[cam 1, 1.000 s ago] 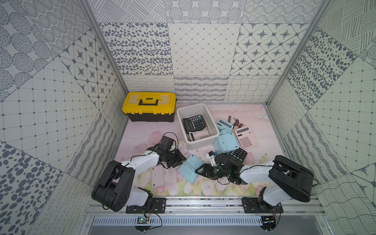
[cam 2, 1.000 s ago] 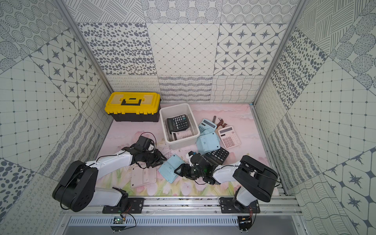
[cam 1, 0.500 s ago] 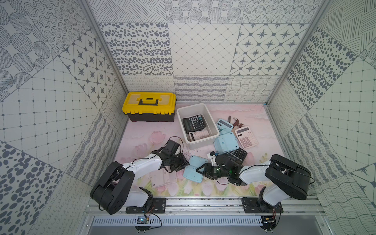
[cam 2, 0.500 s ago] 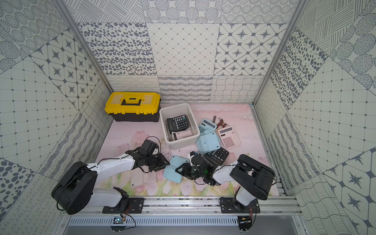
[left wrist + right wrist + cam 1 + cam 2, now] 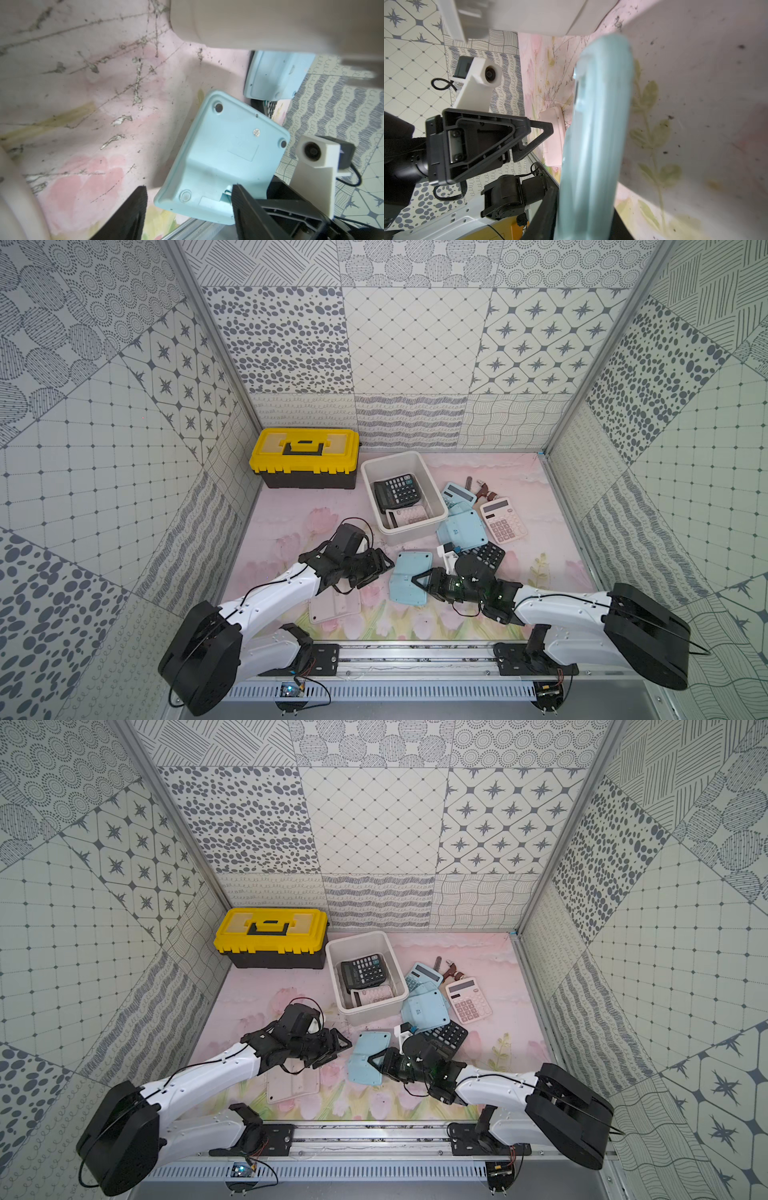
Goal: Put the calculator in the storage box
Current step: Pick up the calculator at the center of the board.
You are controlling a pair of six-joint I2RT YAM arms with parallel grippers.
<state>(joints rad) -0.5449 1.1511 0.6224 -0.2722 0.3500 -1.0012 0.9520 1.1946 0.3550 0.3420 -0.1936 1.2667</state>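
in both top views the light blue calculator was back-side up above the front of the tabletop, apart from the storage box, which held a black calculator and a pink calculator. the right pincer met the blue one's edge and seemed closed on it. the left pincer stood just beside the opposite edge, jaws apart, holding nothing.

in the left wrist view the light blue calculator showed its underside and round feet. the left pincer was spread wide, one finger over bare tabletop and the other in front of the calculator's corner, clamped on nothing.

in the right wrist view the light blue calculator ran edge-on away from the camera between the right pincer's dark jaws, which hugged its two faces, so we judged it gripped. it was clear of the tabletop. the left pincer hung beside it, apart.

we judged the step in hand to be the pick-up: grip taken by the right arm, calculator already off the tabletop and moving. the next move called for a further lift high enough to clear the box's rolled rim, a swing past the left pincer, and a release over the free space inside. held by one edge, the calculator might pivot.
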